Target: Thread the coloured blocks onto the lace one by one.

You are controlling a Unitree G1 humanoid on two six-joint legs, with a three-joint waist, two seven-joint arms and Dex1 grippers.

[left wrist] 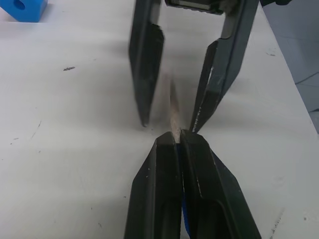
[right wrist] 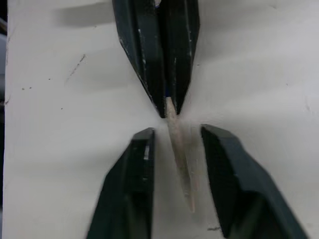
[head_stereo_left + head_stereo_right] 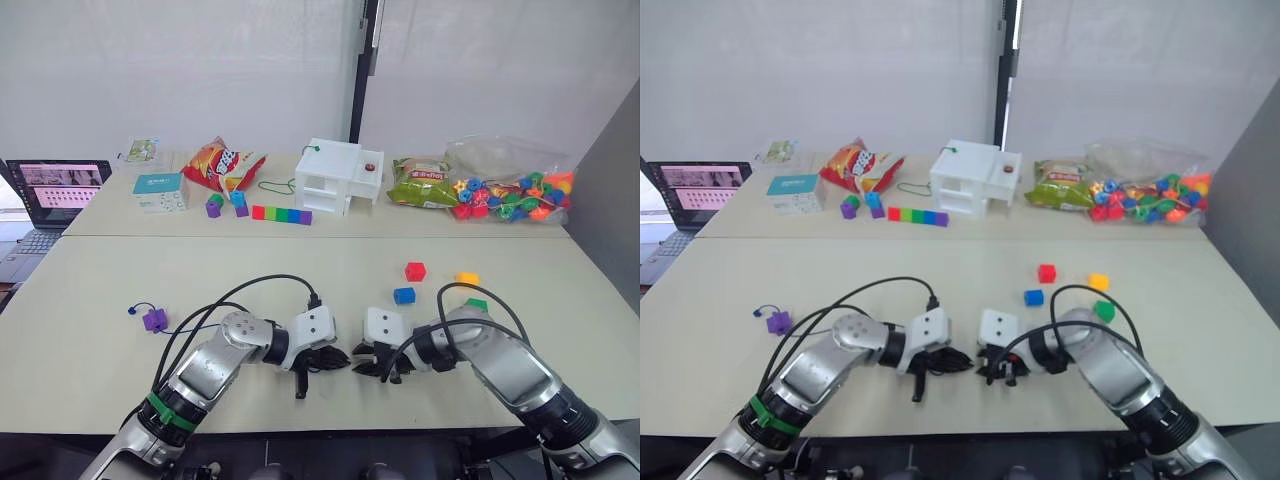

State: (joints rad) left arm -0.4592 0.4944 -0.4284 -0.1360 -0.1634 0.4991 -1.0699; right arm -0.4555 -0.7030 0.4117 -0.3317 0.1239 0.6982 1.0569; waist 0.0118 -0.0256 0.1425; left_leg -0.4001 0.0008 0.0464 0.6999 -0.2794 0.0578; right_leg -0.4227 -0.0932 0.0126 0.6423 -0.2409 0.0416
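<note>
Near table edge: left gripper (image 1: pixel 178 135) clamps the thin dark-blue lace (image 2: pixel 175 130) behind its pale stiff tip.
Right gripper (image 2: pixel 177 137), jaws apart, straddles that tip; it is opening while the left keeps hold of the lace.

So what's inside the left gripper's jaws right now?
The left gripper is shut on the lace. Its pale stiff tip pokes out between the right gripper's open jaws; a sliver of blue string shows between the shut jaws, the rest covered.
</note>
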